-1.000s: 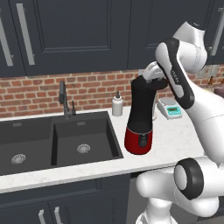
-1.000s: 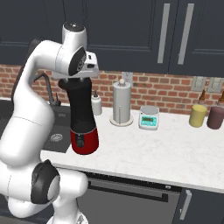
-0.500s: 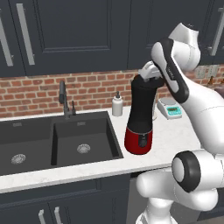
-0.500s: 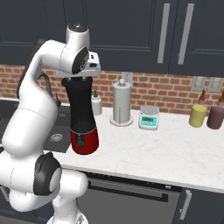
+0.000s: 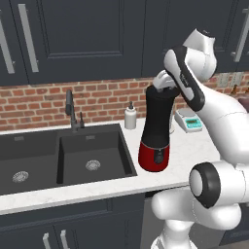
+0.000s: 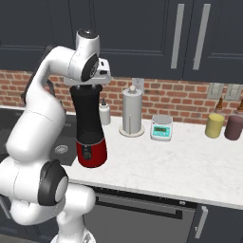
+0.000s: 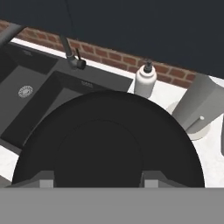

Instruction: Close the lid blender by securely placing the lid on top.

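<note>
**Lid at jar top**

My gripper point(image 7: 98, 181) pinches the lid point(image 7: 109, 140) atop the blender point(image 5: 156, 129), counter front by the sink point(image 5: 92, 151). Soap bottle point(image 7: 145, 78) at 1 o'clock, paper-towel holder point(image 6: 132, 114) and scale point(image 6: 161, 127) beyond.

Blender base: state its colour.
Glossy red base with a dark button; clearest in the right base view.

A black double sink point(image 5: 63, 155) is set into the pale marble surface point(image 6: 190, 166), with a dark faucet point(image 5: 71, 110) at its back edge against the red brick wall point(image 6: 180, 99). Away from the sink along that wall stand a white soap bottle point(image 6: 104, 113), a paper towel holder point(image 6: 132, 114), a white-and-teal kitchen scale point(image 6: 161, 128), then a yellow jar point(image 6: 214, 126) beside a dark purple jar point(image 6: 233, 127).
</note>
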Tool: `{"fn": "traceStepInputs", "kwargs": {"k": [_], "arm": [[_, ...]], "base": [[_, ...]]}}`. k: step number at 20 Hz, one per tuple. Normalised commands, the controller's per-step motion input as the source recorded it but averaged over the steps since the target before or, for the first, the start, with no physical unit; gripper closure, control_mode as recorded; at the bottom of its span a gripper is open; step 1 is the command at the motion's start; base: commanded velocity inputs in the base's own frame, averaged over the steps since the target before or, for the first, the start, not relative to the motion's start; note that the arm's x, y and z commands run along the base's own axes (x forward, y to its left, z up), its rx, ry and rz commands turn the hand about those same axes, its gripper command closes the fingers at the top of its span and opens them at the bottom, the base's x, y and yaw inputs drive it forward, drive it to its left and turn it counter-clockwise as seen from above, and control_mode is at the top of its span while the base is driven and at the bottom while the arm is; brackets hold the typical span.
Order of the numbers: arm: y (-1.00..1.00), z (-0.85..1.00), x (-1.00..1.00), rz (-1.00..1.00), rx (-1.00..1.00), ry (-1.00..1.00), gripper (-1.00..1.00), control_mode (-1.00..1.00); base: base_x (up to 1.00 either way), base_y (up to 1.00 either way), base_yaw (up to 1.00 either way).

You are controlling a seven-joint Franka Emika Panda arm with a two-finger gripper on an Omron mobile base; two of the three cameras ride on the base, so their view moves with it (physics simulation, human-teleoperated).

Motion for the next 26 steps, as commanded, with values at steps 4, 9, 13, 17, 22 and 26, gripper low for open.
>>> {"fn": "traceStepInputs", "kwargs": {"k": [4, 9, 13, 17, 22, 26], "arm": [[0.00, -0.05, 0.22, 0.00, 0.00, 0.00, 1.00, -1.00], [0.00, -0.02, 0.22, 0.00, 0.00, 0.00, 1.00, -1.00], [0.03, -0.03, 0.18, 0.00, 0.00, 0.00, 1.00, -1.00], [0.09, -0.04, 0.06, 0.00, 0.00, 0.00, 1.00, -1.00], [0.15, -0.05, 0.00, 0.00, 0.00, 0.00, 1.00, -1.00], [0.09, -0.04, 0.00, 0.00, 0.00, 0.00, 1.00, -1.00]], "base": [[0.00, 0.00, 0.00], [0.00, 0.00, 0.00], [0.00, 0.00, 0.00], [0.00, 0.00, 0.00], [0.00, 0.00, 0.00], [0.00, 0.00, 0.00]]}}
